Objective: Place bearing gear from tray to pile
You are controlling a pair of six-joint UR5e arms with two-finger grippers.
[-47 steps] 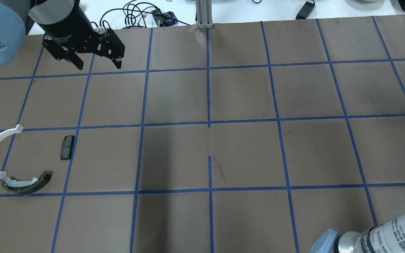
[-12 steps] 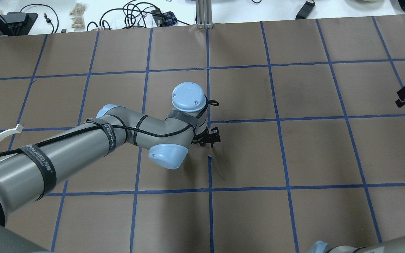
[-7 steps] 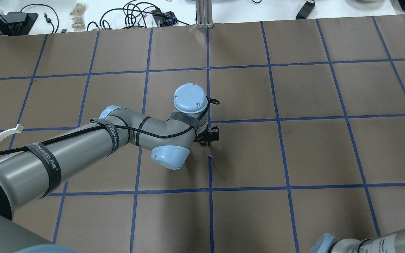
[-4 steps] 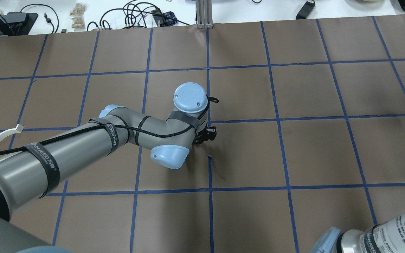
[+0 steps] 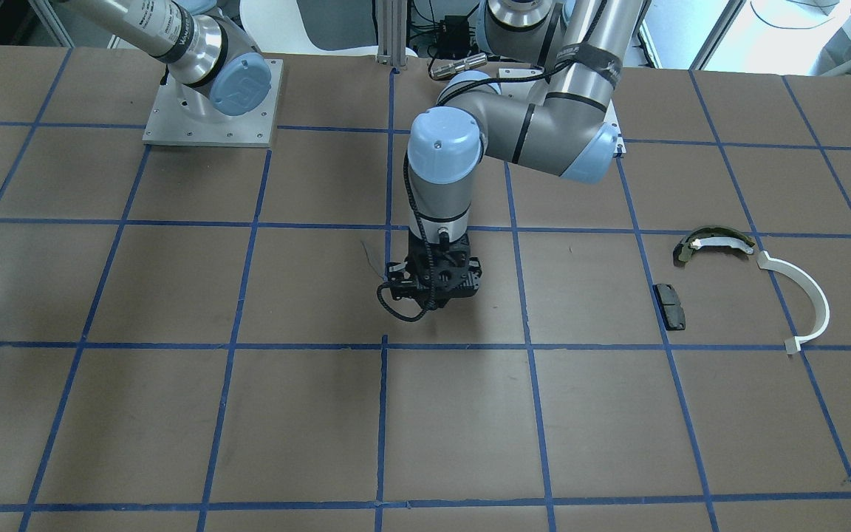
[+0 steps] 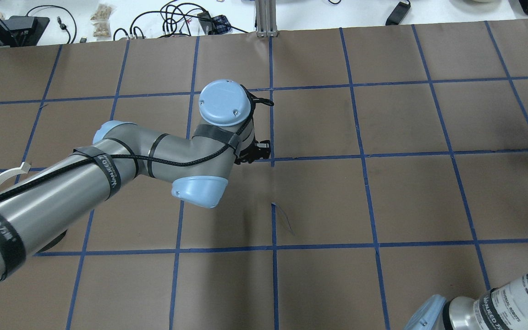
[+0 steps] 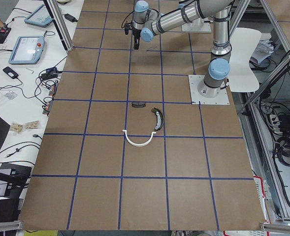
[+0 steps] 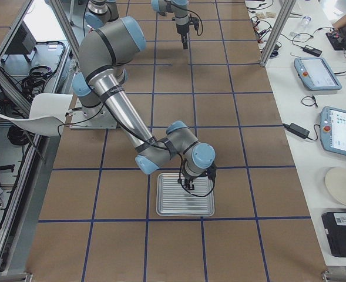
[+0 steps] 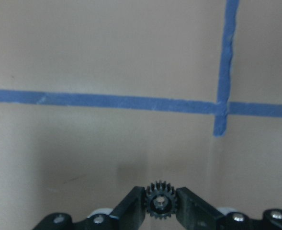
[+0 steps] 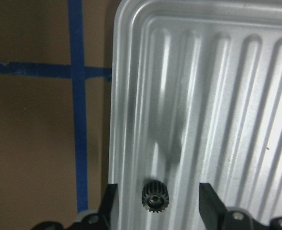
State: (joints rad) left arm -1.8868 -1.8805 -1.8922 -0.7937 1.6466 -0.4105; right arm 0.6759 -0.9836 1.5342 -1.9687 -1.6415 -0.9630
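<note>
My left gripper (image 9: 161, 216) is shut on a small black bearing gear (image 9: 161, 204) and holds it above the brown paper near the table's middle (image 5: 433, 297). The pile lies toward my left: a white half-ring arc (image 5: 810, 297), an olive-and-white brake shoe (image 5: 713, 239) and a small black pad (image 5: 670, 305). My right gripper (image 10: 156, 213) is open over the ribbed metal tray (image 10: 131, 96), its fingers on either side of a second black gear (image 10: 154, 196) that lies in the tray. The right arm hangs over the tray (image 8: 184, 205) in the exterior right view.
Blue tape lines grid the brown paper. Arm base plates (image 5: 207, 103) stand at the robot's side. Cables and small items (image 6: 181, 20) lie beyond the far edge. The left arm hides most of the pile in the overhead view; only part of the arc and the brake shoe's end (image 6: 5, 175) show.
My left arm, earlier far back, came to the table's middle and has now shifted away and to the left with the gear. The right gripper left the overhead view's right edge.
</note>
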